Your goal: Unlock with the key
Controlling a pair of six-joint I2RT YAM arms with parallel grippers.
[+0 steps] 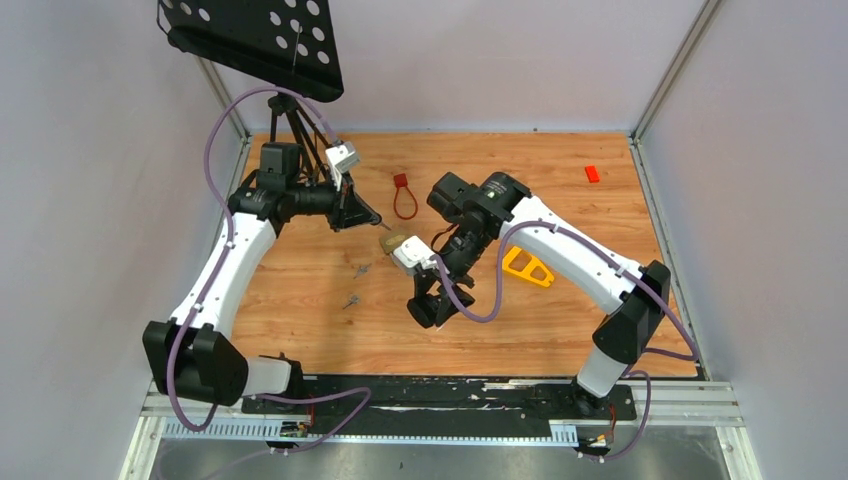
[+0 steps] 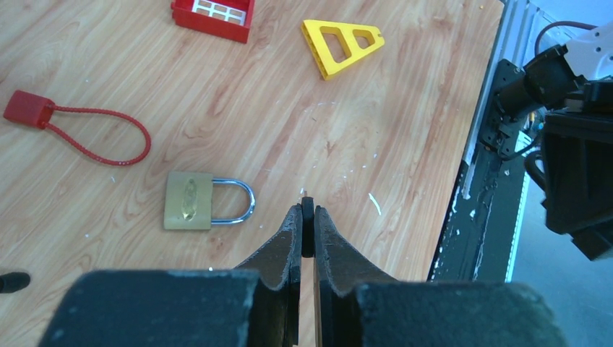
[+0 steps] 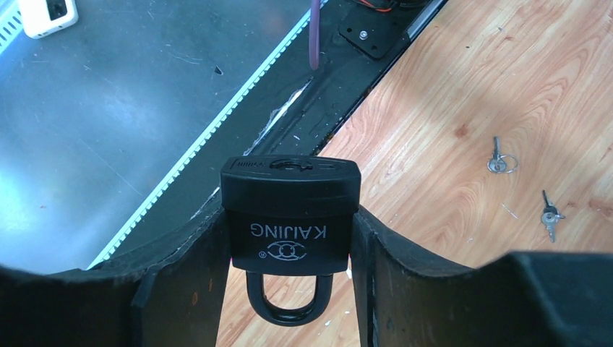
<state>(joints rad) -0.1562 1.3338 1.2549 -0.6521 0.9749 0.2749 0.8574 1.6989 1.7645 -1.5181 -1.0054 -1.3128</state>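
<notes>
Within right claw (image 3: pixel 289 220) sits a boxy black padlock (image 3: pixel 289 206).

Bare wood's open under the left gripper (image 2: pixel 306 211) and its key (image 2: pixel 306 194), but the brass padlock (image 2: pixel 189 201) sits just beside, red cable seal (image 2: pixel 27 108) near it, yellow triangle (image 2: pixel 315 49) well ahead.

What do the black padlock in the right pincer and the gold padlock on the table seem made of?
Black padlock: matte black all over, probably plastic-coated or painted metal; dull, with pale printed lettering. Gold padlock: body looks like brass, yellow with a glare streak; its shackle looks like polished steel, silvery and bright.
</notes>
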